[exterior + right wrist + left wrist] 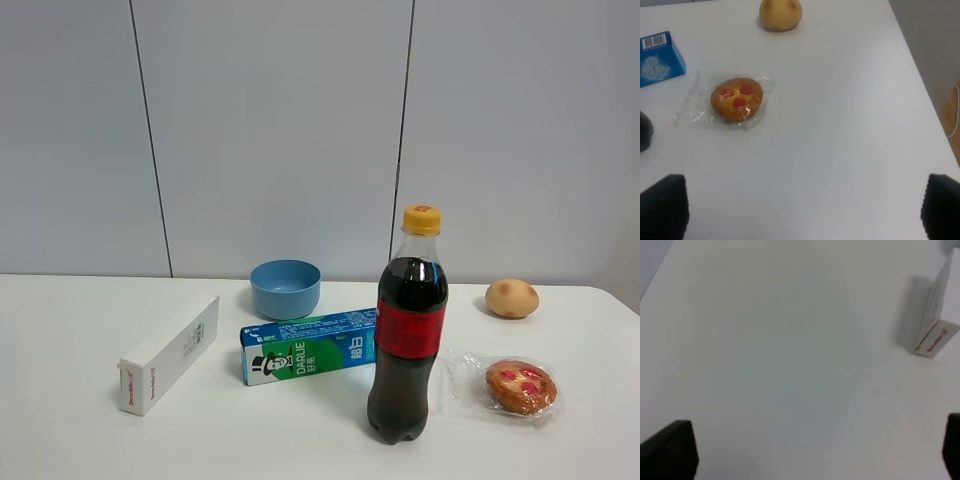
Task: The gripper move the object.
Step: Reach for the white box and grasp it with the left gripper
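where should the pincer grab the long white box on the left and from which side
Grip the white box near mid-length, across its narrow width, coming down from above with the open left pincer. It lies flat on the table, so its long sides offer parallel faces, and a middle hold should keep it level.

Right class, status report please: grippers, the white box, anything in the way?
Left gripper open, empty. Right gripper open, empty. White box lying flat, untouched. Toothpaste box beside it, apart.
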Tool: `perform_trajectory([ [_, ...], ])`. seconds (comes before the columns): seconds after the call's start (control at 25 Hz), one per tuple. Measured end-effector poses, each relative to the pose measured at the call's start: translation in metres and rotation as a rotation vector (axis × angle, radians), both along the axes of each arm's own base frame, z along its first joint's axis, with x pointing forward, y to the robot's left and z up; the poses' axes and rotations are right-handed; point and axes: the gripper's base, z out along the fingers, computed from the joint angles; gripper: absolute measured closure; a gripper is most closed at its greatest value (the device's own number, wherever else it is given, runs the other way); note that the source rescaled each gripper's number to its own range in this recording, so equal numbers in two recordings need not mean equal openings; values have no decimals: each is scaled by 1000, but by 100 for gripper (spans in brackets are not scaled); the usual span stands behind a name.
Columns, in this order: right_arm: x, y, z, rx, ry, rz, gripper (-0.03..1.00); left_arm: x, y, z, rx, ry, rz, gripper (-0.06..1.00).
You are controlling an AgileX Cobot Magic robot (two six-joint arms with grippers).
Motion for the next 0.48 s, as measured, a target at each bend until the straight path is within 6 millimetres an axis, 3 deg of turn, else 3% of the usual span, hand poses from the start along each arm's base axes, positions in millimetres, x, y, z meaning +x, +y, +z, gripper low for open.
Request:
perform_trajectory([
  [0.48,0,0,0,0,0,0,-3,0,0,0,0,0,0,-6],
])
